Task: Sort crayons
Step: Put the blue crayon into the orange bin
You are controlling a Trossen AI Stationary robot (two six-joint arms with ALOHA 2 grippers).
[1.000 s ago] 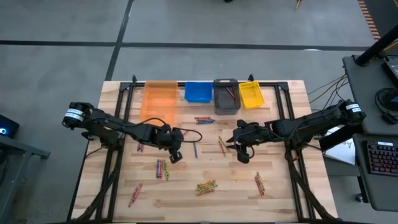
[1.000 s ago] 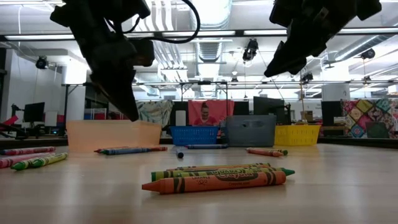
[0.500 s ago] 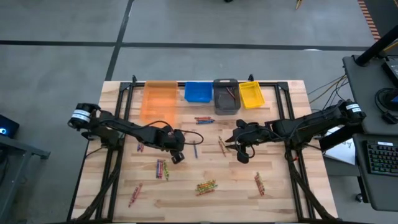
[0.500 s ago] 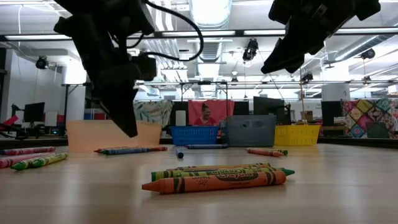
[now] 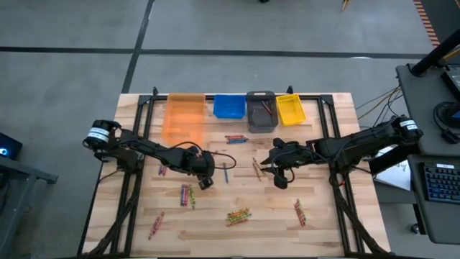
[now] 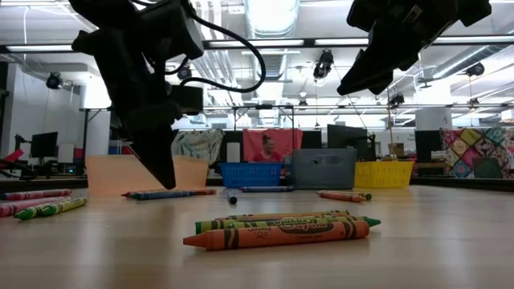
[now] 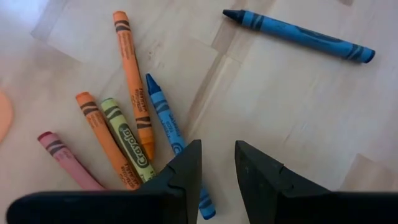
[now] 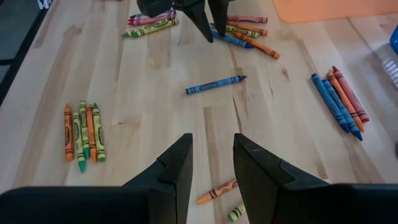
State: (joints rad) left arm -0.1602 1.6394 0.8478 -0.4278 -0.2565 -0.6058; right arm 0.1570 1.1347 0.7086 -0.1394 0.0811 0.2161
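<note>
While left hand (image 7: 216, 163) hovers, crayons (image 7: 134, 140) below

Crayons (image 5: 238, 214) lie scattered on the table (image 5: 323, 230) between both arms

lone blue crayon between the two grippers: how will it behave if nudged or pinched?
The blue crayon is a thin round stick lying flat on the bare wooden table, so a sideways nudge will probably roll it. It looks rigid and light, likely easy to lift. Its paper wrap should give fair grip, though a hard pinch might snap it.
</note>
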